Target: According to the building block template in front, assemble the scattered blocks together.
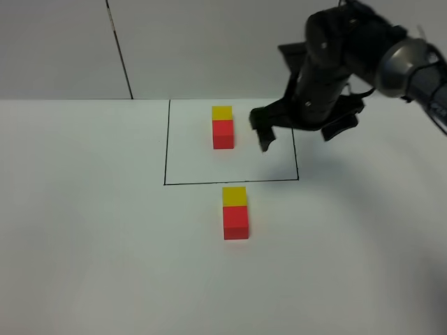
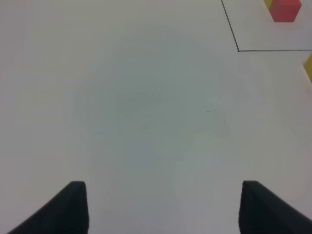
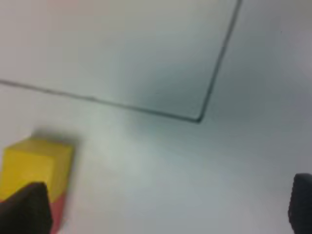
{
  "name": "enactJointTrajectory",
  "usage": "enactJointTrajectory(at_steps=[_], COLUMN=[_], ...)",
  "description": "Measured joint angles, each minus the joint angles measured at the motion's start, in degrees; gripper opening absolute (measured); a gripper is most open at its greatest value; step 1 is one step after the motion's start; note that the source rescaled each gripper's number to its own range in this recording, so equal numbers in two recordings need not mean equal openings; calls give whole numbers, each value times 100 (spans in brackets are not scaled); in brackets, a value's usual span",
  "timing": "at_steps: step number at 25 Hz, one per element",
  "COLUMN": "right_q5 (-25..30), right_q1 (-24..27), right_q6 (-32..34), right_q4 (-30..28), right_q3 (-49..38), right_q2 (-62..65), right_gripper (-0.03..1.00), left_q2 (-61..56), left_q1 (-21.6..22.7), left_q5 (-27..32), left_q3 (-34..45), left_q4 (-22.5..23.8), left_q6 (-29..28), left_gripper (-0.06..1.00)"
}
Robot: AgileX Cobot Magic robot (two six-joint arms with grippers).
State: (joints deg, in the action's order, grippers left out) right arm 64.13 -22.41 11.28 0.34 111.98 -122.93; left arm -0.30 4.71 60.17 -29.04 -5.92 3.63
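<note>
Yellow behind red, the scattered blocks (image 1: 235, 213) sit joined just outside the near edge of the building block template (image 1: 223, 127), matching it, we reckon. Small matte cubes, they look light and rigid; we'd pinch opposite flat sides. Our right gripper (image 1: 300, 129) hangs spread and empty beyond that edge, above the frame's right side; the left gripper (image 2: 161, 207) is spread too.

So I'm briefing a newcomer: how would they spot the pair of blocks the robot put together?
Find the black outlined rectangle on the white table. Just outside its near edge sits a yellow-and-red pair, unframed, unlike the pair inside.
</note>
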Motion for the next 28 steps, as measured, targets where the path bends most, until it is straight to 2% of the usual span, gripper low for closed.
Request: enactJointTrajectory(at_steps=[5, 12, 18, 22, 25, 28], right_q5=[-173, -227, -242, -219, -338, -686], right_q1=[943, 1723, 2005, 2047, 2047, 2047], right_q6=[-650, -1248, -1381, -1430, -1449, -1428], right_q4=[251, 368, 453, 172, -34, -67], right_q3=[0, 0, 0, -65, -529, -1370], right_q2=[438, 882, 1388, 1785, 2191, 2621], right_gripper=[100, 100, 100, 100, 100, 100], left_q2=[0, 0, 0, 0, 0, 0], left_q1=[0, 0, 0, 0, 0, 0], left_q5=[0, 0, 0, 0, 0, 0], left_q3=[0, 0, 0, 0, 0, 0], left_q4=[0, 0, 0, 0, 0, 0], left_q6=[0, 0, 0, 0, 0, 0], left_gripper=[45, 45, 45, 45, 45, 45])
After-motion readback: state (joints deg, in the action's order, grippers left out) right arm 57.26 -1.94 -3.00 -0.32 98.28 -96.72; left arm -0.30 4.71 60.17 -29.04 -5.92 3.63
